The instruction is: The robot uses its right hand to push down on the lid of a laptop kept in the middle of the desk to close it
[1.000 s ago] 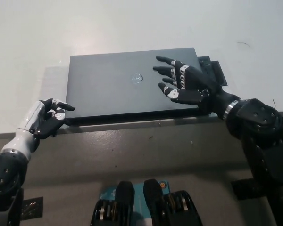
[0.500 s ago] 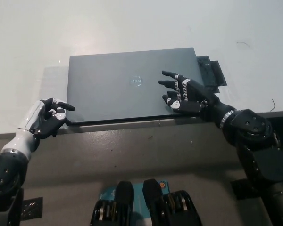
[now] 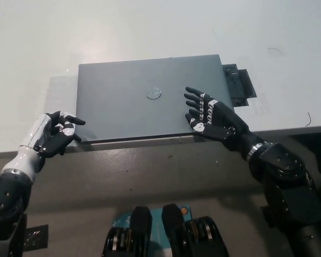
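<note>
White desk [image 3: 150, 27] fills most of the view, with a grey edge along its near side. The laptop [image 3: 150, 99] lies in the middle of the desk. Its dark lid is down flat, with a small round logo [image 3: 154, 94] in the centre. A black block [image 3: 238, 85] pokes out from behind the laptop at 2 o'clock.

One second ago the right hand [image 3: 211, 118] was higher up on the lid, near the top right corner. It has since slid back toward the robot. Now it sits at the lid's near right part, at about 4 o'clock from the logo. The black arm has pulled back and down too. The lid looked a little bit raised at its near edge then, with a dark gap under it. Now that gap looks thinner.

The right hand's fingers [image 3: 195, 101] are spread wide and stretched out flat. They hold nothing. They look like they rest on the lid, with the palm over the near edge.

The left hand [image 3: 56, 134] has stayed at the laptop's near left corner, at 8 o'clock. Its fingers are half curled, with the tips just beside the corner. It does not grip anything.
</note>
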Robot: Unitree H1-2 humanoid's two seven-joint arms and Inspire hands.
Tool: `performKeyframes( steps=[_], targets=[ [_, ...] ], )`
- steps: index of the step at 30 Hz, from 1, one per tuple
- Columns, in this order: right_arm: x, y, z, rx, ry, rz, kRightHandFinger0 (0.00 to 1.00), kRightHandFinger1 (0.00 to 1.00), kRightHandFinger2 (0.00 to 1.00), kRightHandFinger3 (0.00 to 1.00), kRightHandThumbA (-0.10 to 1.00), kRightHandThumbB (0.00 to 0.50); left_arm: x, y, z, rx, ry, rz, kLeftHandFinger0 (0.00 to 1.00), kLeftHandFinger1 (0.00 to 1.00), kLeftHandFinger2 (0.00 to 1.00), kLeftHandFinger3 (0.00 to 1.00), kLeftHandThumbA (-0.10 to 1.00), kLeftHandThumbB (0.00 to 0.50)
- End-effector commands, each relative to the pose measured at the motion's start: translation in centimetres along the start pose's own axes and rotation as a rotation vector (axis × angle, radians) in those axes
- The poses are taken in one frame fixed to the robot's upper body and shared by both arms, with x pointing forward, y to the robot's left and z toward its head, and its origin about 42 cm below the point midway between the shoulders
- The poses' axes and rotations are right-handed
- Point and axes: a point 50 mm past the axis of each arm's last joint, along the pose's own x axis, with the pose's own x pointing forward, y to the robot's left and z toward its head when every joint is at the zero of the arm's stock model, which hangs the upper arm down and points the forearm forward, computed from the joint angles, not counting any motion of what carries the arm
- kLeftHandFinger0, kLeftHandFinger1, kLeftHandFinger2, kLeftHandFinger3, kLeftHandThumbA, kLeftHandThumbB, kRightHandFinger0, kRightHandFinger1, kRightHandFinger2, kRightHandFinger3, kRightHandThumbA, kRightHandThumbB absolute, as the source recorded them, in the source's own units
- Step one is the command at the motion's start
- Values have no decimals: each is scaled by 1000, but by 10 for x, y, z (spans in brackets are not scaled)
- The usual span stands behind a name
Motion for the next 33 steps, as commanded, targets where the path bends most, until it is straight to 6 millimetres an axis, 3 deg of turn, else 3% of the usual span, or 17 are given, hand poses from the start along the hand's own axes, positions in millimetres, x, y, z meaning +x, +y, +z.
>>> performKeyframes(
  steps=[1, 5, 9, 10, 12, 13, 14, 15, 16, 18, 20, 25, 27, 32, 33],
  targets=[
    [1, -7, 36, -36, -108, 21, 1000, 1000, 924, 1000, 455, 352, 1, 12, 14, 25, -46, -2, 146, 404, 592, 577, 36, 179],
    [-1, -10, 61, -84, -155, 13, 1000, 1000, 919, 1000, 464, 360, 0, 12, 12, 21, -44, 1, 147, 401, 589, 575, 39, 182],
    [-12, -20, 103, -79, -252, 16, 1000, 1000, 937, 1000, 432, 373, -2, 13, 9, 21, -32, 3, 134, 392, 591, 594, 37, 184],
    [-13, -20, 104, -79, -254, 17, 1000, 1000, 937, 1000, 433, 372, -2, 13, 9, 22, -31, 4, 136, 392, 591, 594, 38, 184],
    [-30, -33, 130, -96, -312, 0, 1000, 1000, 942, 1000, 445, 378, -2, 13, 8, 11, -37, 6, 149, 387, 599, 603, 27, 189],
    [-31, -34, 131, -95, -318, 1, 1000, 1000, 945, 1000, 442, 381, -2, 13, 8, 10, -36, 7, 152, 389, 600, 605, 29, 191],
    [-51, -37, 137, -110, -334, -7, 1000, 1000, 970, 1000, 444, 357, -2, 13, 8, 19, -32, 13, 187, 399, 601, 613, 30, 189],
    [-51, -37, 137, -109, -333, -7, 1000, 1000, 970, 1000, 444, 358, -2, 13, 8, 19, -32, 13, 190, 399, 601, 614, 30, 189],
    [-69, -42, 134, -117, -325, -44, 1000, 1000, 965, 1000, 461, 389, -2, 13, 8, 19, -35, 12, 176, 393, 600, 625, 19, 177],
    [-75, -44, 132, -111, -324, -50, 1000, 1000, 967, 1000, 448, 380, -2, 15, 9, 19, -38, 15, 144, 363, 580, 625, 21, 178],
    [-103, -57, 118, -86, -301, -85, 1000, 1000, 951, 1000, 410, 380, -1, 16, 9, 31, -38, 16, 188, 379, 577, 610, 26, 177],
    [-133, -68, 99, -93, -264, -163, 1000, 1000, 962, 1000, 442, 381, -1, 18, 12, 24, -34, 28, 164, 372, 578, 600, 15, 176],
    [-157, -78, 78, -63, -248, -200, 1000, 1000, 982, 1000, 411, 344, -2, 17, 13, 36, -46, 31, 81, 312, 511, 592, -21, 170],
    [-181, -85, 49, -30, -209, -260, 1000, 1000, 970, 1000, 438, 331, -1, 16, 16, 36, -28, 36, 121, 354, 505, 591, 13, 197],
    [-189, -84, 37, -19, -186, -290, 1000, 1000, 960, 1000, 425, 311, -2, 15, 17, 34, -35, 42, 108, 350, 499, 579, -41, 181]
  ],
)
